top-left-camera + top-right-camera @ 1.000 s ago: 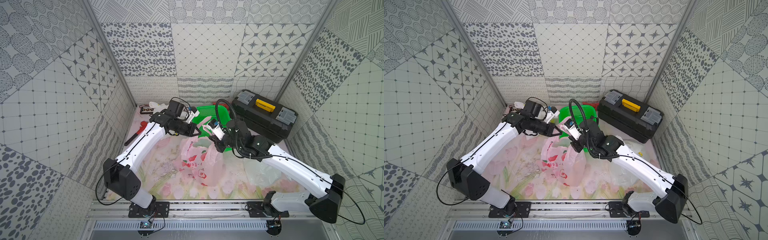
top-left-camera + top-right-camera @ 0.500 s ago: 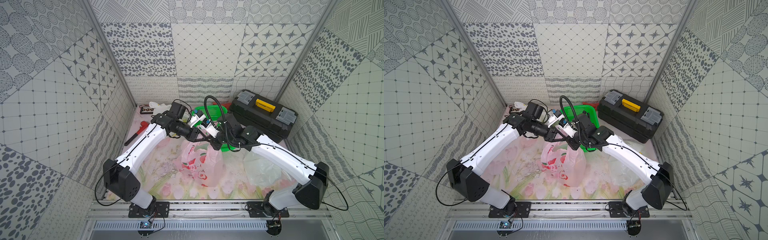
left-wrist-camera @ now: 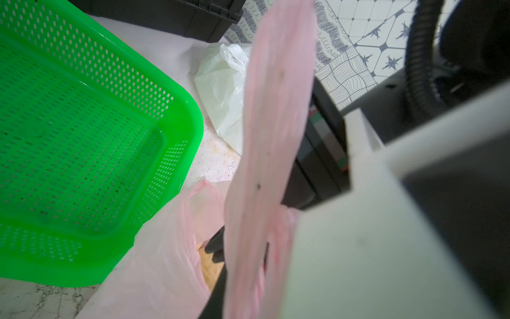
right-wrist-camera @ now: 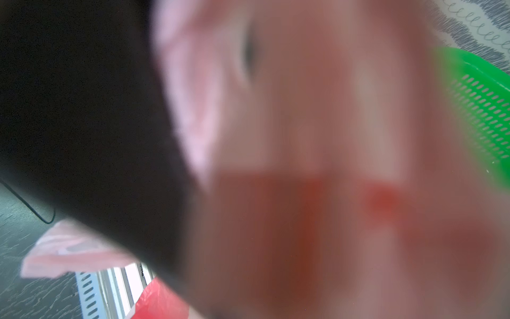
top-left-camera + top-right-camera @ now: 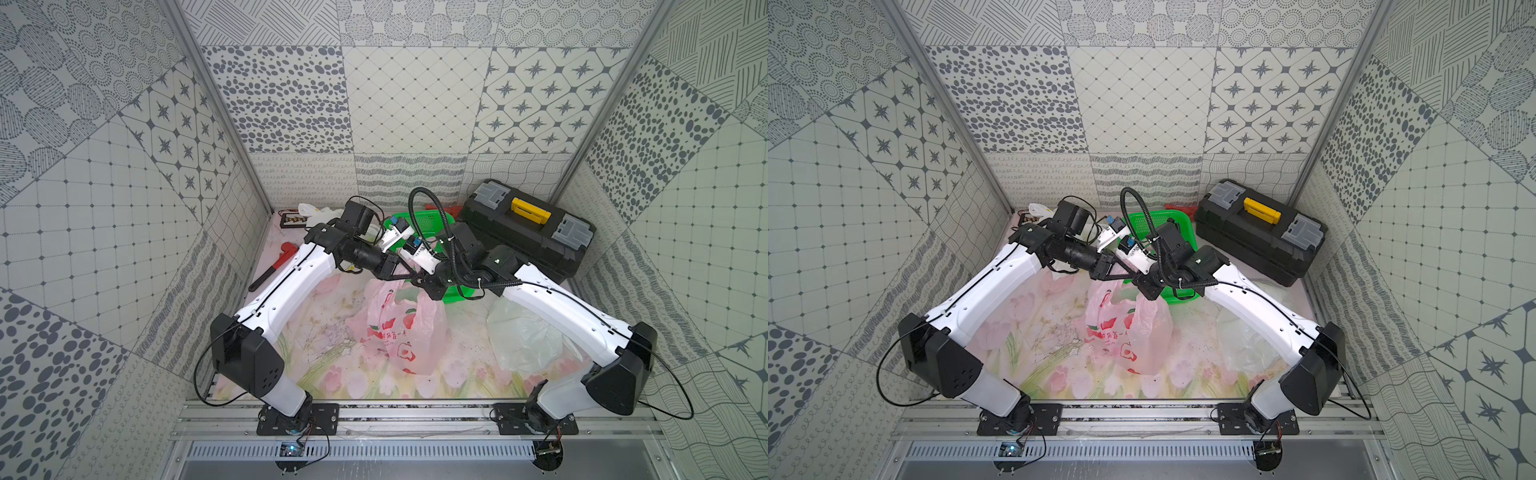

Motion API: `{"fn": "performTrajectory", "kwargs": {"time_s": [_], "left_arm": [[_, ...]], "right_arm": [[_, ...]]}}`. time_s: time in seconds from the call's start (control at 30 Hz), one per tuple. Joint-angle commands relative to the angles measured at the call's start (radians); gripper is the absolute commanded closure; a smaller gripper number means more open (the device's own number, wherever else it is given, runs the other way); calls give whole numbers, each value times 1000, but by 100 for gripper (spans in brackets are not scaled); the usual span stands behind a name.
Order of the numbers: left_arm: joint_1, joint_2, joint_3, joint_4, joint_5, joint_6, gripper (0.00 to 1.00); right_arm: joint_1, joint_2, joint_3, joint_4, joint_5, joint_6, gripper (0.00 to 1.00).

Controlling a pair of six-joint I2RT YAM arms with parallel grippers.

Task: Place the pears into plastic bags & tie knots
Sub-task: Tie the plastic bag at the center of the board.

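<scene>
With left pincer (image 5: 409, 272) pinched narrow on the handle (image 3: 265, 138) of the pink bag (image 5: 399, 332) and right pincer (image 5: 420, 282) grip indiscernible, verify both holds. Tension handles evenly above the bag, standing on the tabletop (image 5: 328, 320) beside the green basket (image 3: 190, 110).

- pink bag (image 5: 401, 332), mid-mat: translucent pale pink, with red strawberry prints, green leaf tips and red lettering.
- basket (image 5: 417, 220), at 12 o'clock from the pink bag: bright green with a fine grid of perforations, sharpest in the left wrist view (image 3: 82, 132).
- toolbox (image 5: 528, 228), at 2 o'clock: black, with a yellow handle and grey latches.
- white bag (image 5: 523, 338), at 3 o'clock: milky and translucent; no print can be made out.
- wrench (image 5: 286, 250), at 10 o'clock: red head, black handle.
- mat (image 5: 328, 374): pale, with pink tulips and green leaves.
- walls (image 5: 411, 99): white tiles with grey dots, stars, lattices and squiggles.
- left arm (image 5: 291, 286) and right arm (image 5: 552, 307): white links, black joints.
</scene>
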Motion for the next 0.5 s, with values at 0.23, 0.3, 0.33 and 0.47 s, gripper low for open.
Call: {"fn": "performTrajectory", "kwargs": {"time_s": [0.23, 0.3, 0.33, 0.47], "left_arm": [[58, -24, -31, 72, 13, -36, 100], [68, -28, -47, 83, 10, -51, 100], [72, -32, -54, 87, 6, -59, 100], [74, -39, -65, 95, 15, -73, 100]], "right_arm": [[-27, -49, -41, 91, -58, 62, 63], [-37, -80, -75, 134, -63, 90, 57], [-43, -95, -94, 155, -65, 106, 57], [-63, -130, -145, 233, -55, 167, 57]]}}
